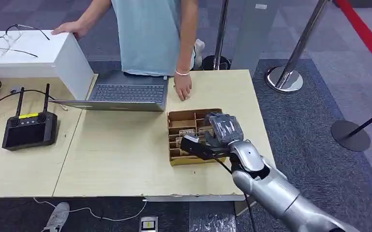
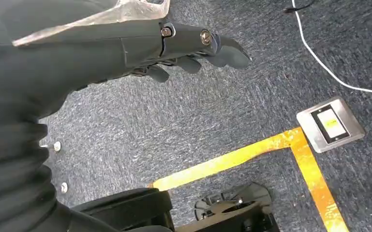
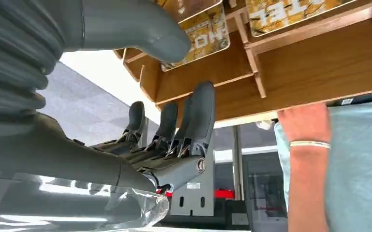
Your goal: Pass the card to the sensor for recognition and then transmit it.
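A wooden divided box [image 1: 173,117] sits at the table's right side, with printed yellow cards [image 1: 186,133] standing in its slots. My right hand [image 1: 225,129] hovers over the box's right half. Up close, two cards [image 3: 204,35] lie in the wooden compartments [image 3: 290,63]. My right hand [image 3: 174,130] has its thumb beside one card and its fingers [image 3: 200,108] stretched along the box wall, apart from the thumb, with nothing between them. My left hand [image 2: 174,43] hangs above the carpet, fingers loosely extended and holding nothing.
A person stands across the table, one hand [image 1: 183,89] resting just behind the box. An open laptop [image 1: 126,92], a black remote controller [image 1: 29,128] and a white box [image 1: 34,55] with glasses lie to the left. Stanchion bases [image 1: 285,79] stand on the right.
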